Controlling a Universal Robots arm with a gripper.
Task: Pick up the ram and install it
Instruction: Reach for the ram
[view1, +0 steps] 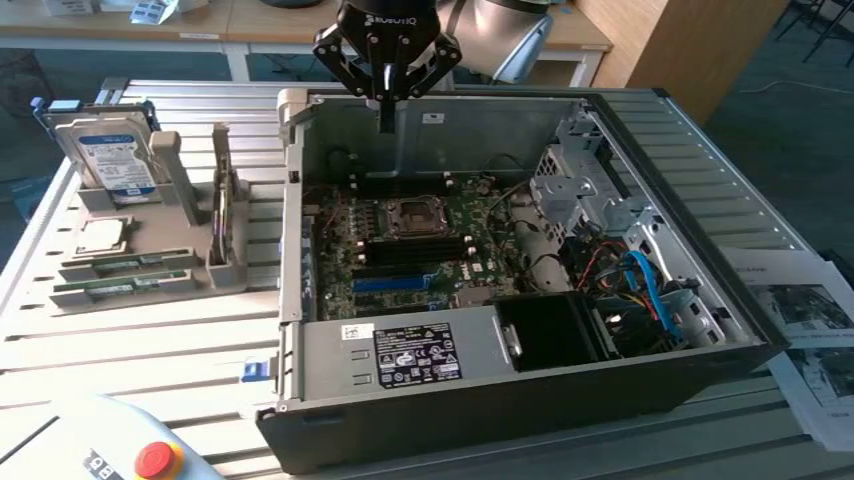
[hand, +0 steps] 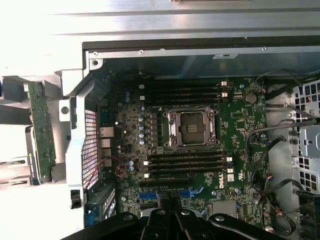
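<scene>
Slatted metal table (view1: 147, 350), open PC case (view1: 534, 410) on it, and the memory slots (hand: 185, 162) looked empty to me. So your install hadn't really started: the ram (view1: 222, 215) (hand: 40, 130) sat untouched in the grey holder (view1: 200, 282) just beside the case. Your gripper (view1: 387, 125) (hand: 172, 220) hovered over the case's far end, fingers pinched fully together, holding nothing.

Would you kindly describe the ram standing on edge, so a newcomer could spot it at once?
Find the open computer case; on the exterior view's left of it sits a grey holder. The ram is the two long, thin green sticks standing on edge low in the holder's front, whereas the other green board stands tall and the hard drive carries a blue label.
</scene>
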